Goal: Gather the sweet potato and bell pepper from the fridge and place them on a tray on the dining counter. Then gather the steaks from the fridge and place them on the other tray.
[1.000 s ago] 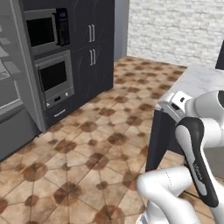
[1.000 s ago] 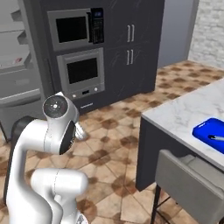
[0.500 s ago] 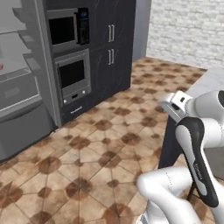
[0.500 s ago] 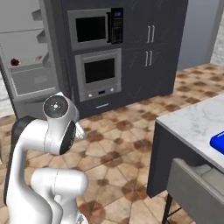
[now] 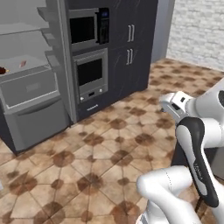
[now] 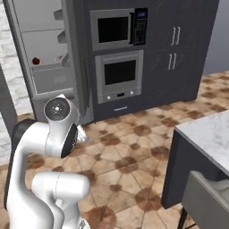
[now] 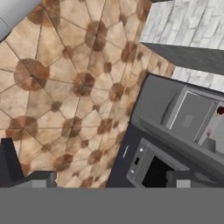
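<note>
**Three views, one fridge wall**

Our left base view looks forward over the white arm (image 5: 192,144) at 4 o'clock, toward the open fridge (image 5: 30,83) at 10 o'clock. Our right base view faces the same wall oven (image 6: 118,74) from the other side, dining counter (image 6: 205,134) at 3 o'clock. Our hand view peers down at the tiled floor (image 7: 61,87).

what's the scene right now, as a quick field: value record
setting: kitchen, patterned brown tile floor
fridge: open, grey shelves and drawer showing
on fridge shelf: small dark red item, too small to name
beside fridge: microwave above oven
dining counter: marbled corner at right
gripper: open, empty, over the floor
task progress: nothing picked yet
</note>
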